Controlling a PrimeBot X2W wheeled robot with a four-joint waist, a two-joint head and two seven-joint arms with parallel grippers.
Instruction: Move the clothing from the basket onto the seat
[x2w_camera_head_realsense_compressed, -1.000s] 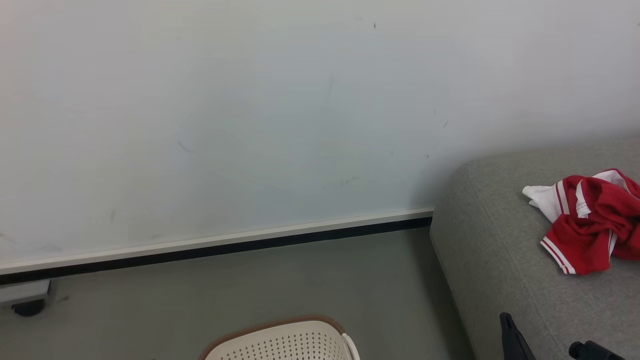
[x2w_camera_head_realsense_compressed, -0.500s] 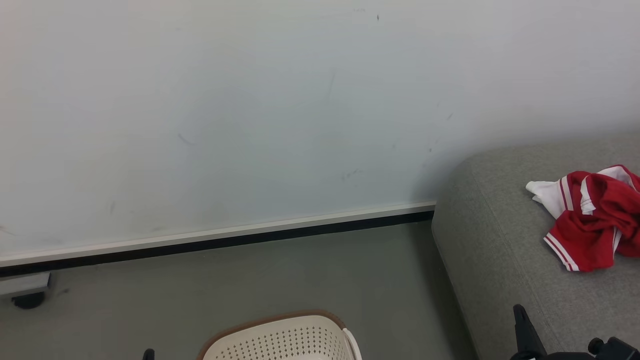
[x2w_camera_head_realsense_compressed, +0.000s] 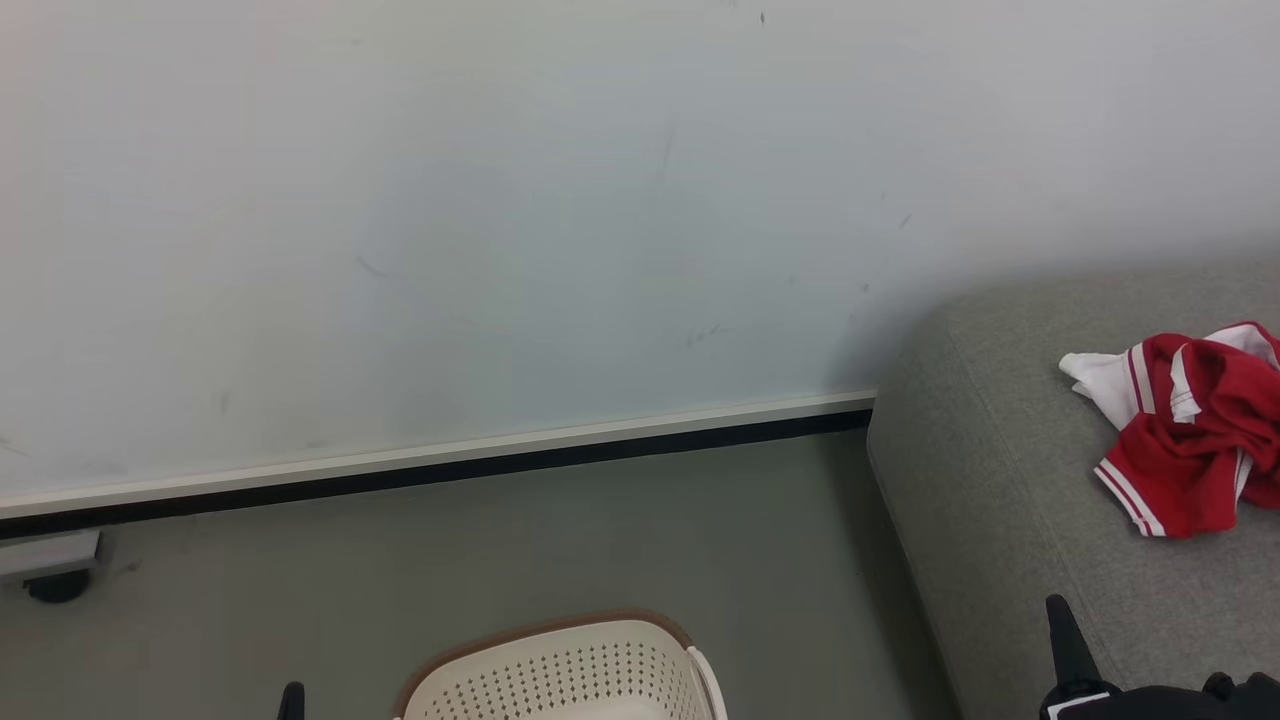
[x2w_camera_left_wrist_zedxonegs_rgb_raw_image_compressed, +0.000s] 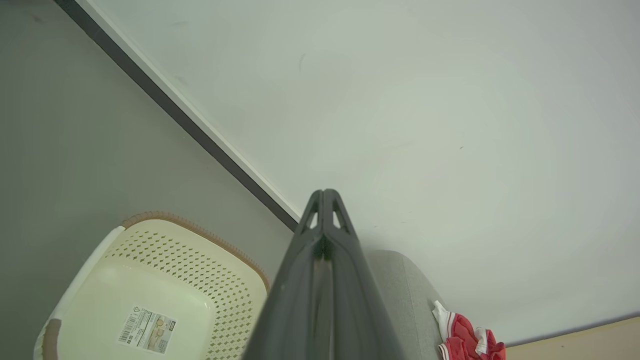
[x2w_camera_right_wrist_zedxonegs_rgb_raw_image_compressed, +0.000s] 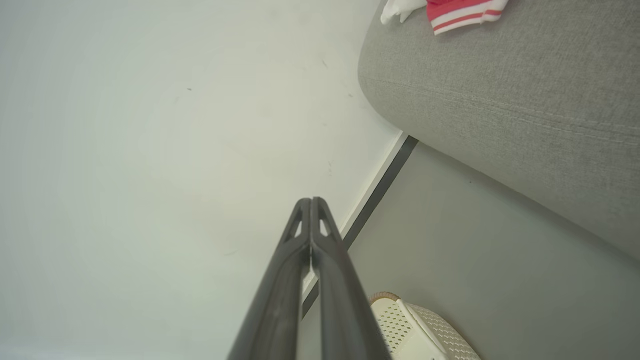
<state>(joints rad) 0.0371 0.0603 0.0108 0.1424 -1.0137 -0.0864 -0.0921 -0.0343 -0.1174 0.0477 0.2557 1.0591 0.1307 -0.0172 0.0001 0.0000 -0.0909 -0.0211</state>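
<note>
The basket (x2w_camera_head_realsense_compressed: 560, 675) is smooth cream plastic with a faint sheen, punched with small holes, and its brown rim (x2w_camera_head_realsense_compressed: 560, 617) looks ribbed; a printed paper sticker (x2w_camera_left_wrist_zedxonegs_rgb_raw_image_compressed: 147, 330) lies flat on its inner bottom. The seat (x2w_camera_right_wrist_zedxonegs_rgb_raw_image_compressed: 500, 100) is matt grey woven cloth, coarse-grained, with a stitched seam. The red and white garment (x2w_camera_head_realsense_compressed: 1190, 450) on it is soft, crumpled cloth. The wall (x2w_camera_head_realsense_compressed: 500, 200) is smooth, matt and scuffed, the floor (x2w_camera_head_realsense_compressed: 600, 530) matt grey. The left gripper (x2w_camera_left_wrist_zedxonegs_rgb_raw_image_compressed: 324, 192) and right gripper (x2w_camera_right_wrist_zedxonegs_rgb_raw_image_compressed: 311, 200) have dark matt fingers, seemingly plastic
</note>
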